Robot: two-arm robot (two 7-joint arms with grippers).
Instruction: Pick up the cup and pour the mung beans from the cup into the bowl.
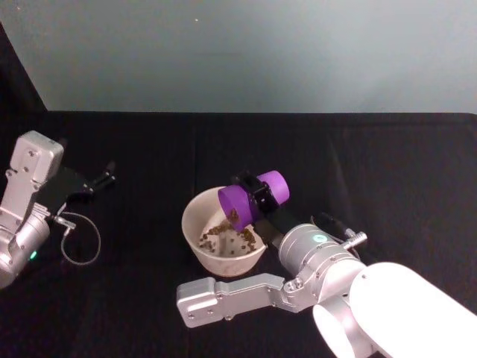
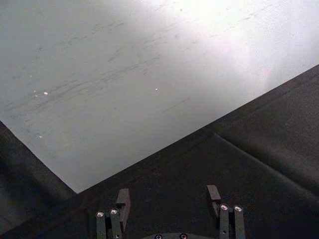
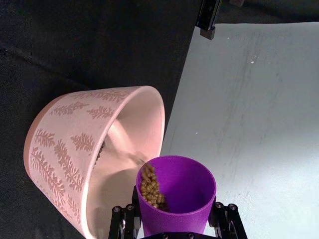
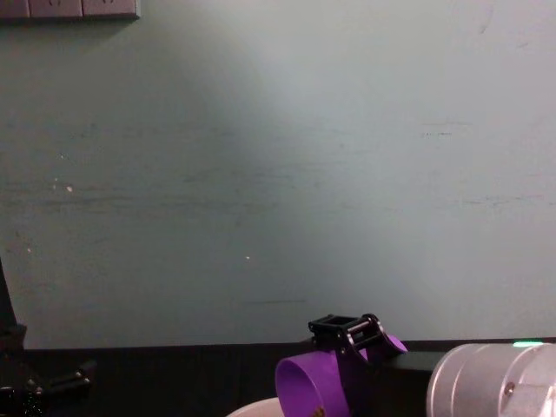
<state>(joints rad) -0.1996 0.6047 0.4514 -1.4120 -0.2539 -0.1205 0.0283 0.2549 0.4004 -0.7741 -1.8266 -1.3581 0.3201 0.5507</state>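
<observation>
My right gripper (image 1: 259, 195) is shut on the purple cup (image 1: 252, 198), holding it tipped on its side with the rim over the pale pinkish bowl (image 1: 195, 221). Mung beans (image 3: 149, 187) slide along the cup's lower wall toward its rim, and several beans (image 1: 223, 237) lie inside the bowl. In the right wrist view the cup (image 3: 175, 199) sits between the black fingers (image 3: 122, 223), right beside the bowl's leaf-patterned wall (image 3: 60, 154). From the chest view the cup (image 4: 314, 382) hangs just above the bowl rim (image 4: 256, 408). My left gripper (image 2: 169, 196) is open and holds nothing, parked at the table's left side (image 1: 89, 181).
The black-covered table (image 1: 358, 164) runs back to a pale grey-green wall (image 1: 261, 52). A loop of thin cable (image 1: 78, 242) lies beside my left arm. My right arm's silver links (image 1: 238, 294) stretch across the front of the table, just in front of the bowl.
</observation>
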